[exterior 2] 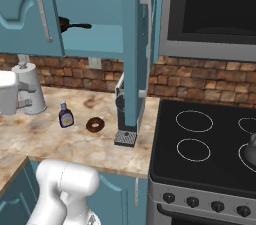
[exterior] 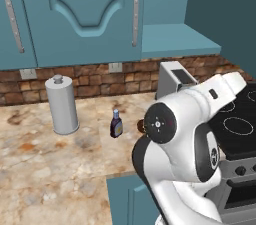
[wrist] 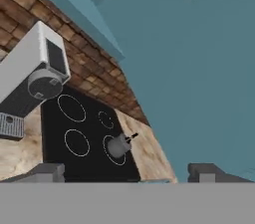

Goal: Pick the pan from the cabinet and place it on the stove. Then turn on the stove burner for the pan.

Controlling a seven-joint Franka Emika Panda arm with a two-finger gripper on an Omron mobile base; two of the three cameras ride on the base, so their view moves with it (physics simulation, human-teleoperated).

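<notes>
The pan (exterior 2: 69,23) sits on the teal shelf inside the cabinet (exterior 2: 95,39). It is partly hidden by the left door, and its thin black handle points right. One cabinet door (exterior 2: 134,49) stands open, edge-on to the right base view. The stove (exterior 2: 210,144) lies to the right, with white burner rings and black knobs (exterior 2: 192,201) along its front. My gripper (wrist: 128,172) is open with nothing between its fingertips (wrist: 47,170). It looks past the cabinet's teal face (wrist: 199,68) toward the stove (wrist: 84,133).
A small grey kettle (wrist: 118,146) stands on a stove burner. A coffee machine (exterior: 175,76) stands beside the stove. On the marble counter are a paper towel roll (exterior: 61,105), a small bottle (exterior: 116,124) and a donut (exterior 2: 95,124). A microwave (exterior 2: 215,9) hangs above the stove.
</notes>
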